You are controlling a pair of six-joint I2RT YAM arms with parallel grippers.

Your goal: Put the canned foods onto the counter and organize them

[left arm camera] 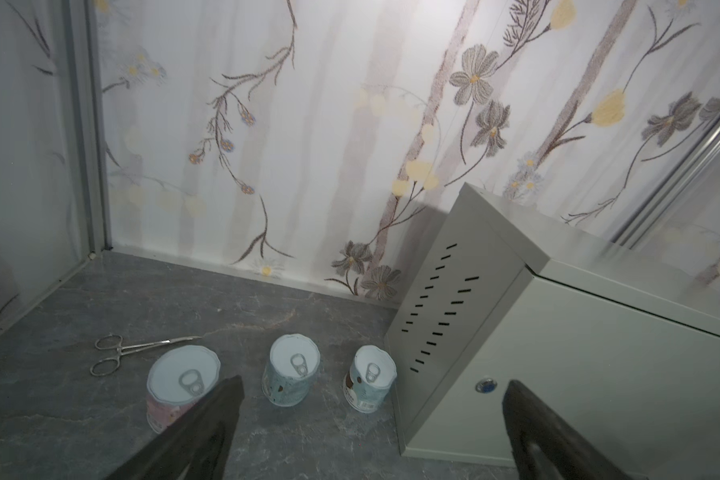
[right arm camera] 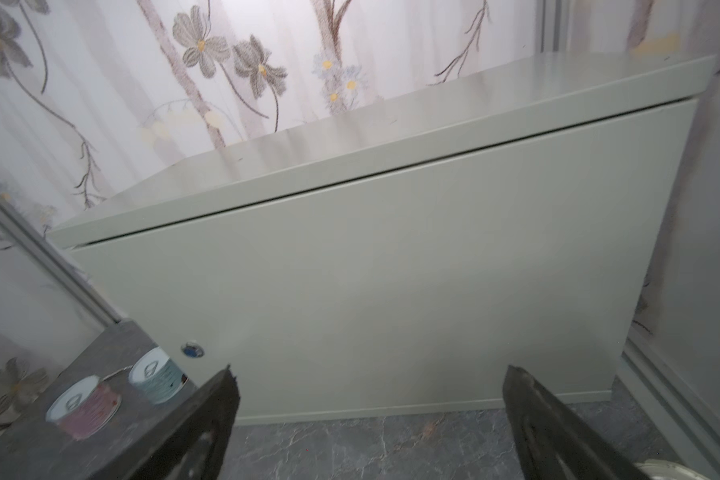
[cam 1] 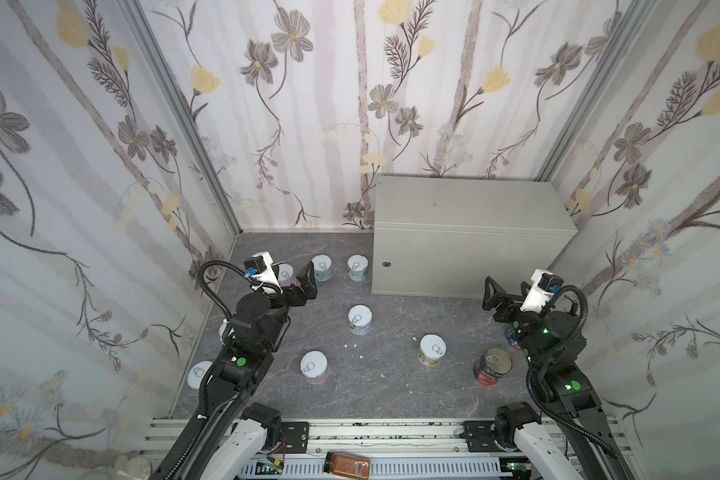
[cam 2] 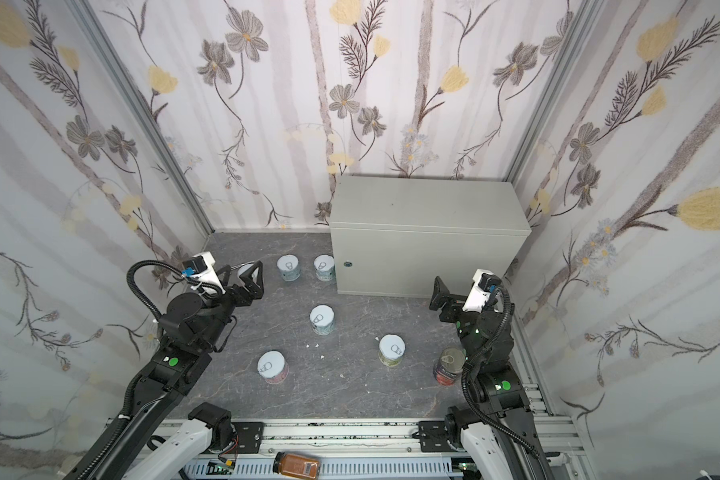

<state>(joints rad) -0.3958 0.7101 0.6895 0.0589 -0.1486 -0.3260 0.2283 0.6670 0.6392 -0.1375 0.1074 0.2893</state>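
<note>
The pink-labelled can (left arm camera: 182, 382) stands upright on the floor just ahead of the nearer left pincer (left arm camera: 373, 382), its jaws wide and empty.

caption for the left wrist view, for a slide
Open left gripper facing three upright cans, forceps and the grey counter

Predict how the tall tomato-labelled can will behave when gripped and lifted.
The tomato-labelled can looks like rigid metal, so it should resist squeezing. Its smooth round wall may slip under a light grip. Taller than the short cans, it could tip if pushed high.
</note>
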